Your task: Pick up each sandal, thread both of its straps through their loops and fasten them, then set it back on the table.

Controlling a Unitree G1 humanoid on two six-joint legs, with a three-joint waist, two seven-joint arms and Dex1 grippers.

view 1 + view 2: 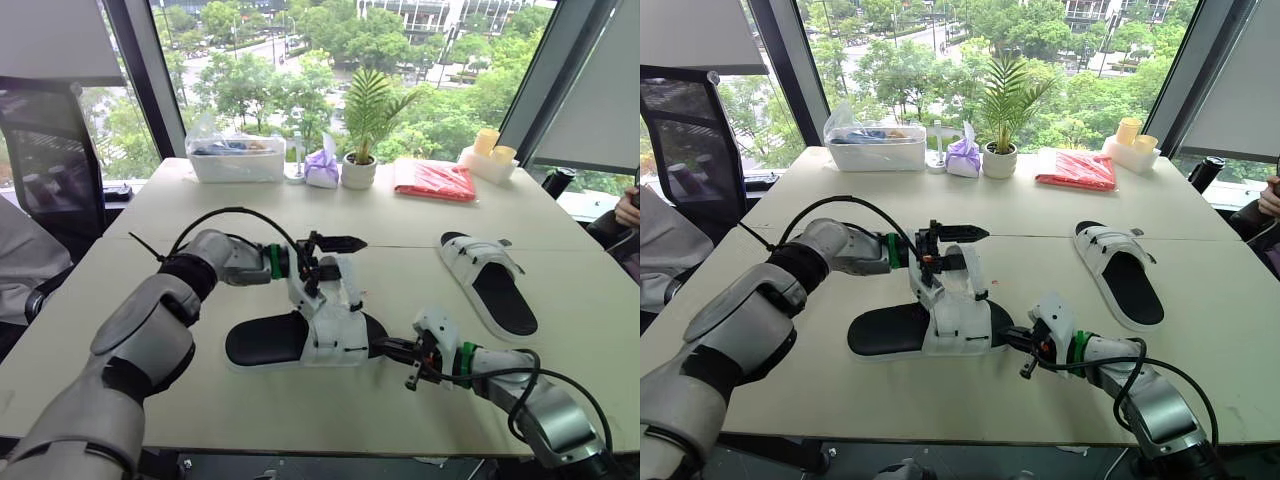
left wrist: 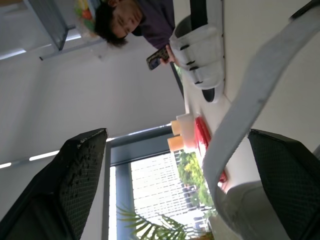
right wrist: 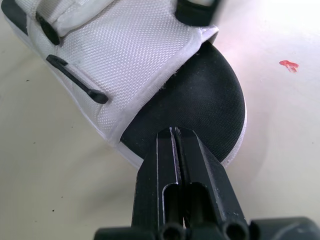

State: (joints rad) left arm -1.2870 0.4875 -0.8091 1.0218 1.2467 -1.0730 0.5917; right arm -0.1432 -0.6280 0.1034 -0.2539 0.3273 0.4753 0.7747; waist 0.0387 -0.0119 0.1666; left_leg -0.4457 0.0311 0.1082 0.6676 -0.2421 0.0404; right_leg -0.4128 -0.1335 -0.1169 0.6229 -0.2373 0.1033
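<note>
A sandal (image 1: 305,338) with a black sole and white upper lies in the middle of the table, toe toward my right. My left gripper (image 1: 325,262) is open above its upper. A loose white strap (image 2: 250,100) rises between the spread fingers, and neither finger presses on it. My right gripper (image 3: 174,131) is shut, its tips resting on the rim of the sandal's black toe (image 3: 210,100). The second sandal (image 1: 490,280) lies flat at the right of the table, apart from both grippers.
Along the far edge stand a clear plastic box (image 1: 235,158), a small purple bag (image 1: 322,170), a potted plant (image 1: 360,170), a red packet (image 1: 435,180) and a white tray with yellow cups (image 1: 490,155). A person's hand (image 1: 630,208) shows at the right edge; a chair (image 1: 40,150) stands left.
</note>
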